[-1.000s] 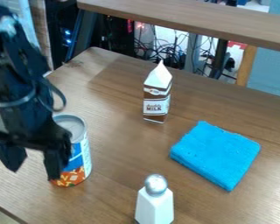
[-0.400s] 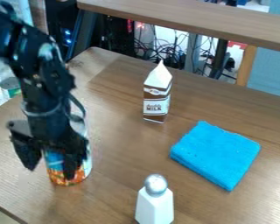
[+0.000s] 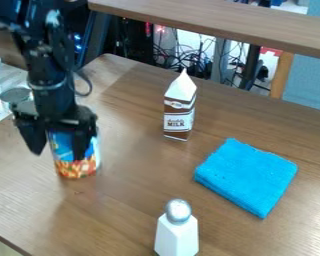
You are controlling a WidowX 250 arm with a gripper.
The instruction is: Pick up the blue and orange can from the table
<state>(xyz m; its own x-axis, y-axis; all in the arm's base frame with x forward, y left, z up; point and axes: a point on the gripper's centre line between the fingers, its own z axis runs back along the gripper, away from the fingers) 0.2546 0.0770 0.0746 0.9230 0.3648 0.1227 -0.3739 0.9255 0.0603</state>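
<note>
The towel [image 3: 246, 175] is fuzzy cloth, the tabletop [image 3: 139, 187] smooth, faintly glossy wood.

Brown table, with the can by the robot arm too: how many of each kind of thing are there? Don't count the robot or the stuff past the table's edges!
Can: 1
Milk carton: 1
Blue folded cloth: 1
White shaker with a silver top: 1
Total: 4
</note>
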